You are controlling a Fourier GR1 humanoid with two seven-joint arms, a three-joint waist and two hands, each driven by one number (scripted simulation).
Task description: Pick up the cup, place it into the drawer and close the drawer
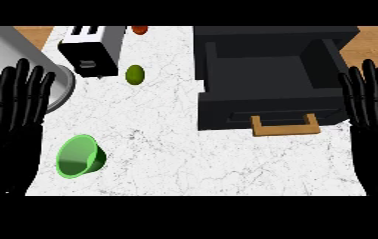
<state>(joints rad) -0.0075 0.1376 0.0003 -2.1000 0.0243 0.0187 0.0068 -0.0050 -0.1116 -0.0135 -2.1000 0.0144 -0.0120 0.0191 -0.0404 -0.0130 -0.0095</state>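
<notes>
Your left hand (22,100) rests at the left edge, fingers straight and spread, holding nothing. The green cup (79,156) lies tipped on the marble counter (184,148) — just right of that hand. The dark drawer (269,80) stands open; your right hand (362,103) rests beside it — open, empty.

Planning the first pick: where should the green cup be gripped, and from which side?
Probably the side wall just behind the rim. The green cup lies tipped on the counter, its mouth facing the view's lower left. It sits nearest the open left hand, so coming down from above with that hand, fingers spanning the wall, looks best.
</notes>
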